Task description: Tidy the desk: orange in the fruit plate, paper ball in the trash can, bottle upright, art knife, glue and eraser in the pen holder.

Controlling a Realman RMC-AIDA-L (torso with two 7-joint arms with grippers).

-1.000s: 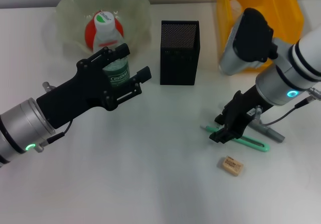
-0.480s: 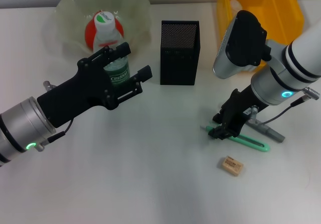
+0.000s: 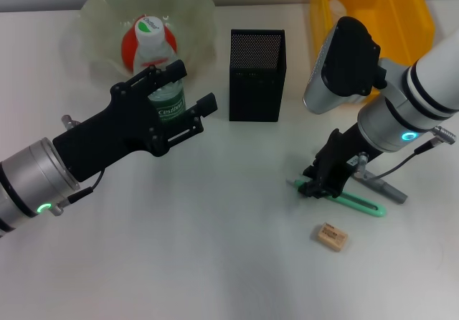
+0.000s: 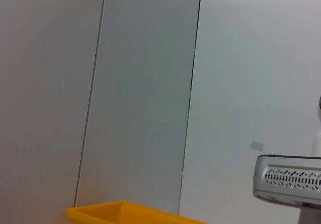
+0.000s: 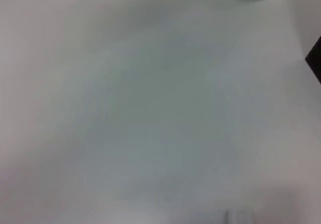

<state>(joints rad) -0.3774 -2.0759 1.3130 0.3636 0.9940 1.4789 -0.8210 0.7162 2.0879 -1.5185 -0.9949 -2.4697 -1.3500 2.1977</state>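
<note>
The right gripper (image 3: pixel 318 184) is lowered over the near end of the green art knife (image 3: pixel 351 201), lying lengthwise on the bench (image 3: pixel 215 248); the fingers are closing.

A yellow bin rim (image 4: pixel 125 211) sits below pale wall panels (image 4: pixel 140 93).

right hand (image 3: pixel 318 186) lower (onto art knife (image 3: pixel 351 201))

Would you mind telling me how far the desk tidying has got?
Done: the orange sits in the fruit plate, and the bottle stands upright by the left gripper. In hand: the right gripper is down on the green art knife. Left: the knife, glue and eraser into the pen holder.
</note>
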